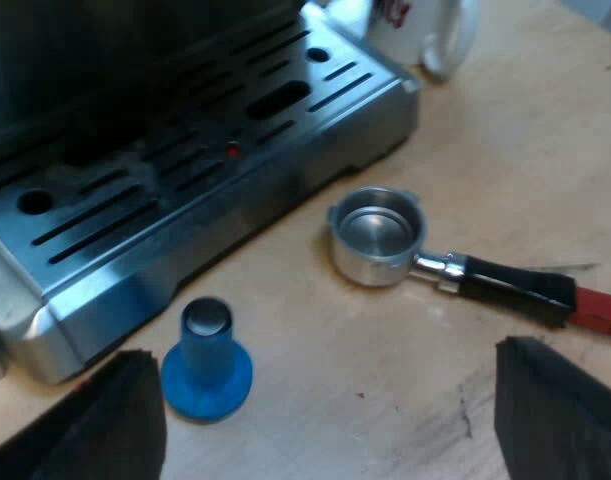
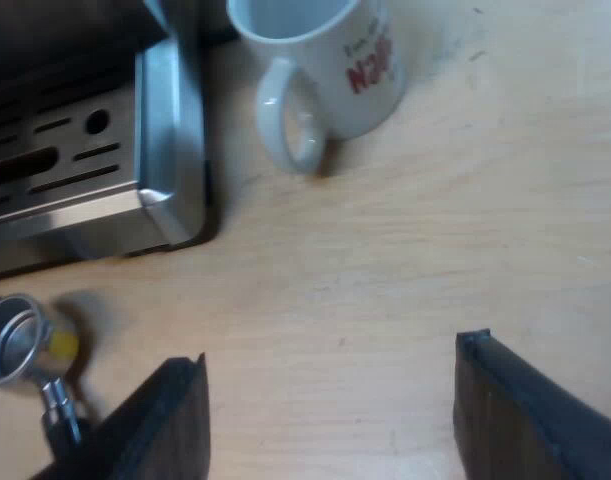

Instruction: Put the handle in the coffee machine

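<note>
The metal holder (image 1: 377,235) lies loose on the wooden table beside the espresso machine's drip tray (image 1: 185,190), its basket up and its dark handle (image 1: 515,288) ending in red. My left gripper (image 1: 330,420) hangs open above the table, short of the holder, with nothing between its fingers (image 1: 555,410). In the right wrist view the holder's basket (image 2: 10,340) lies near the drip tray's corner (image 2: 165,150). My right gripper (image 2: 330,420) is open over bare wood, apart from the holder.
A blue tamper (image 1: 206,360) stands upright on the table close to the drip tray's edge and near my left gripper. A white mug (image 2: 320,70) with red lettering stands by the tray's corner.
</note>
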Available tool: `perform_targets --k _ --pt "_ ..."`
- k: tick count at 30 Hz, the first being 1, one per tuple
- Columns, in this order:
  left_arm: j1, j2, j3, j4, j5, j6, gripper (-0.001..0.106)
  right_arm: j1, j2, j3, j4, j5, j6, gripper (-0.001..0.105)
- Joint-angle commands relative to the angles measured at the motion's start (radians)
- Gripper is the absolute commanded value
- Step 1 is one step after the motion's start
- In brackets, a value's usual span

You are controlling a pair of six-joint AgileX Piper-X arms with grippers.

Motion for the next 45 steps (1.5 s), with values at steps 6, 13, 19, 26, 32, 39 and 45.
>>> perform_targets --k 6,13,19,26,32,39,45 --pt "-0.013 0.09 -0.061 -0.012 0.051 0.203 0.07 -0.003 0.197 -0.113 0.041 -0.051 -0.122 0.055" --pt "-0.077 0.164 -0.065 -0.012 0.131 0.235 0.07 0.0 0.327 -0.174 0.041 -0.069 -0.173 0.055" --pt "-0.189 0.223 -0.065 -0.012 0.141 0.276 0.07 0.0 0.406 -0.213 0.041 -0.121 -0.193 0.055" --pt "-0.332 0.298 -0.065 -0.016 0.157 0.275 0.07 0.081 0.449 -0.216 0.041 -0.117 -0.221 0.055" --pt "-0.404 0.362 -0.065 -0.057 0.157 0.274 0.07 0.266 0.484 -0.214 0.041 -0.002 -0.189 0.055" --pt "-0.413 0.404 -0.065 -0.09 0.157 0.274 0.07 0.475 0.555 -0.208 0.041 0.094 -0.1 0.055" --pt "-0.413 0.41 -0.065 -0.113 0.157 0.274 0.07 0.613 0.632 -0.197 0.039 0.136 0.04 0.055"
